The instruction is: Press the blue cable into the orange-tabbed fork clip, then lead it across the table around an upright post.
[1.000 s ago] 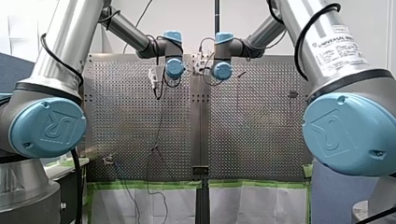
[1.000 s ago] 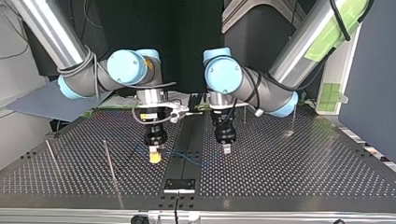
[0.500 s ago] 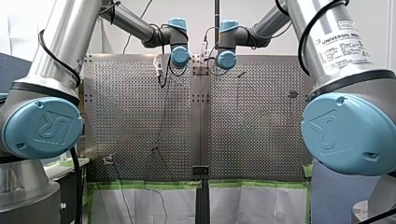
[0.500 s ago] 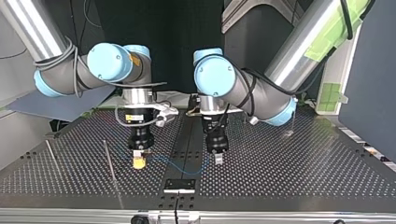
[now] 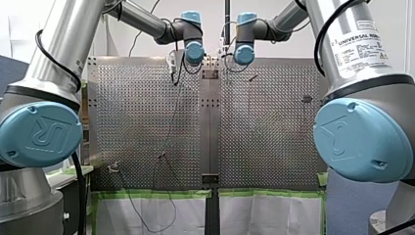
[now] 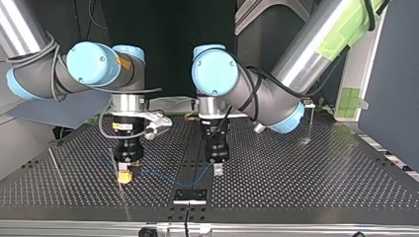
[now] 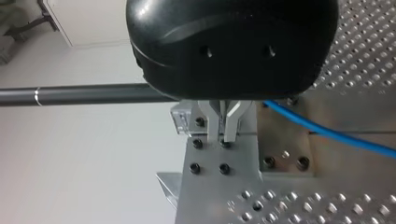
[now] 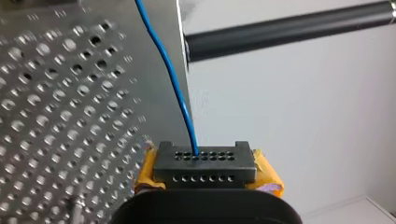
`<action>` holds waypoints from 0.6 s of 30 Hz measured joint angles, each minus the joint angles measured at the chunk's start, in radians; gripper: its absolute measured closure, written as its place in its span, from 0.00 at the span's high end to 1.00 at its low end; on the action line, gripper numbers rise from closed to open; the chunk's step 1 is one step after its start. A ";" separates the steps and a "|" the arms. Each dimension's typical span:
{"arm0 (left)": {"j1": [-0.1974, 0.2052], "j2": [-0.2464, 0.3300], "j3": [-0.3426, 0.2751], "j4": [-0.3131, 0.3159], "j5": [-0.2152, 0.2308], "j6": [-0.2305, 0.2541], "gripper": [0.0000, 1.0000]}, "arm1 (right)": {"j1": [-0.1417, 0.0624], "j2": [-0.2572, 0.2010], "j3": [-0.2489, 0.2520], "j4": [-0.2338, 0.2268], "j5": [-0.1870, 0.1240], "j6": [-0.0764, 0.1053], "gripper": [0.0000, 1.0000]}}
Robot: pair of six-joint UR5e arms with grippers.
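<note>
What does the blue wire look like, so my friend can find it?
Find the big table full of holes. Over its middle hang the left gripper and the right gripper, and the cable droops between them. It is the only thin blue line there; the posts nearby are straight and grey.

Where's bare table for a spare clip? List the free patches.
Free: the top view's right side of the table, between my left gripper and the far post. Crowded: the middle, where the blue cable runs from my right gripper toward my left, by the centre bracket.
</note>
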 joint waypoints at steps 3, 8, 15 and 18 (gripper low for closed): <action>-0.009 -0.001 0.013 -0.004 0.003 0.001 0.00 | -0.010 -0.007 0.000 0.005 0.000 0.000 0.00; -0.022 -0.009 0.040 -0.011 0.012 0.000 0.00 | -0.027 -0.012 0.000 0.017 -0.001 -0.001 0.00; -0.048 -0.056 0.103 -0.059 0.021 0.001 0.00 | -0.054 -0.027 0.000 0.036 -0.001 -0.001 0.00; -0.059 -0.063 0.133 -0.065 0.022 0.000 0.00 | -0.068 -0.033 0.000 0.043 -0.001 -0.003 0.00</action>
